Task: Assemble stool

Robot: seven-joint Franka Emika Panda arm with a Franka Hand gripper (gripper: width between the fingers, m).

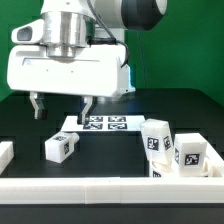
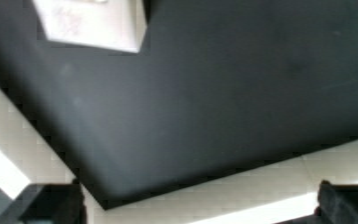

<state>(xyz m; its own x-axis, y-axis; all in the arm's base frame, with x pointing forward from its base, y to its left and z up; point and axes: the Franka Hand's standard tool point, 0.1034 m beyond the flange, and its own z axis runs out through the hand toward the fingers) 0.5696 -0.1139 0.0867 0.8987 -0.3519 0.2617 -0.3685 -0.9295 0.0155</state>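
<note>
At the exterior view's far left, a short rail stub (image 1: 5, 153) sits at the edge of the black desk (image 1: 115, 162). Left of the marker board (image 1: 103, 123) and nearer the camera, the lone leg (image 1: 62, 147) of the stool lies with bare desk on every side. The gripper (image 1: 61, 112) hangs above the desk near the front-left corner of the white rails, jaws wide apart and holding nothing. A broad strip of open desk runs in front of the marker board. Right of the board, the second leg (image 1: 157, 137) and third leg (image 1: 190, 153) stand close together, just behind the front rail (image 1: 100, 190) along the near edge. The wrist view shows the gripper (image 2: 197, 205) over bare desk, a white leg (image 2: 91, 22) well apart from it, and white edging (image 2: 7, 140) meeting at a corner.
</note>
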